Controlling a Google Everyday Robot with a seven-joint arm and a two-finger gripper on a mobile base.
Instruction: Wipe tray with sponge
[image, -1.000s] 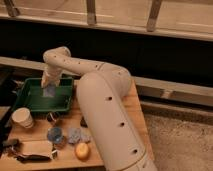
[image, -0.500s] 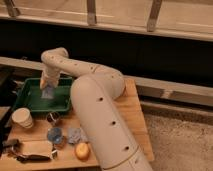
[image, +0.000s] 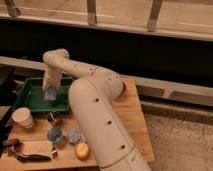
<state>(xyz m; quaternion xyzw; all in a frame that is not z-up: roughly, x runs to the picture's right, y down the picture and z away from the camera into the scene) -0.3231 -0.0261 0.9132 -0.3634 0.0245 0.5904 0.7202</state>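
- Drifting a little to the right and toward the near side of the tray since the earlier frames, the gripper (image: 50, 88) is hanging over the tray, fingers clamped tight on the sponge (image: 50, 94)
- Light blue and small, the sponge is sitting at the gripper's tip; whether it is actually pressing on the floor is too small to tell
- To the right of it, the thick white arm (image: 95, 115) is sliding leftward across the view and is now covering the tray's right end
- Lying on the left part of the wooden table (image: 134, 112), the green tray (image: 29, 97) is showing a bare stretch of floor to the left of the sponge
- Judging by that small sideways travel, a wiping stroke is probably yet to come, with the left half of the floor likely waiting its turn
- In front of the tray, a paper cup (image: 22, 117), a small blue cup (image: 54, 134), a blue-grey cloth (image: 75, 135) and an orange fruit (image: 81, 150) are sitting clear of the wiping
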